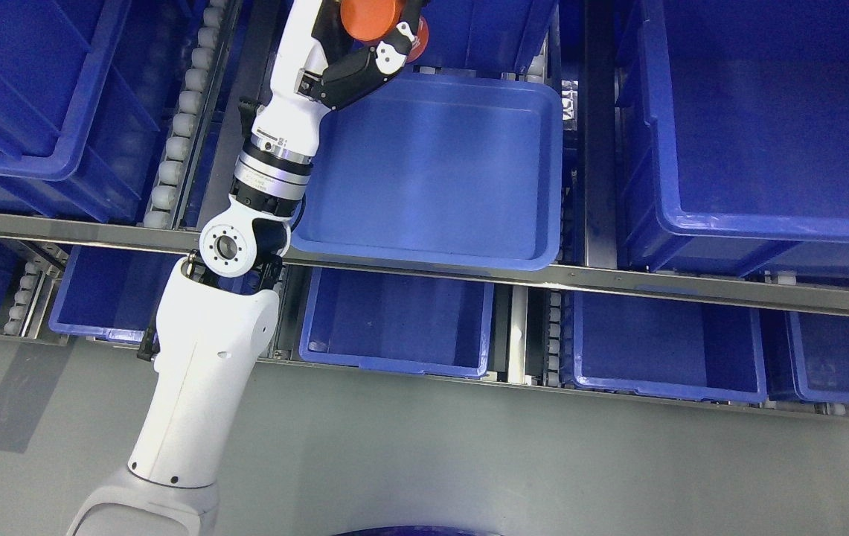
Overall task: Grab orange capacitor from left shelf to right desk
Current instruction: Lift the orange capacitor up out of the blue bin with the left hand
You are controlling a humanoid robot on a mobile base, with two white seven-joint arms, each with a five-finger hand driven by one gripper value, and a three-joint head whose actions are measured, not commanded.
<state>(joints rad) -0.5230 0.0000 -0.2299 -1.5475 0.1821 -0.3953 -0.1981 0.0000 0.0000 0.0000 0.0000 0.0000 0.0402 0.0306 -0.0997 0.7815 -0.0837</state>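
Nearest the lens, the white shell of the left arm [197, 387] rises from the bottom left of the frame, up past its round elbow joint and silver wrist ring, climbing toward the top centre. There at the top edge is the left hand [364, 56], black fingers [353, 74] curled round the orange capacitor [370, 16], and it is gripped, no question, the orange disc partly cut off by the frame's top border. The capacitor sits high above the far rim of the shallow blue tray [431, 171], which fills the middle of the picture and rests on the shelf's grey metal rail [617, 281] running left to right. Deep blue bins [766, 134] flank the tray at upper right and upper left, with a strip of white rollers [178, 119] between the left bins and the arm. Below the rail, a lower row of blue bins [398, 316] lines up across the frame, and beneath them the grey floor [469, 461] spreads along the bottom.
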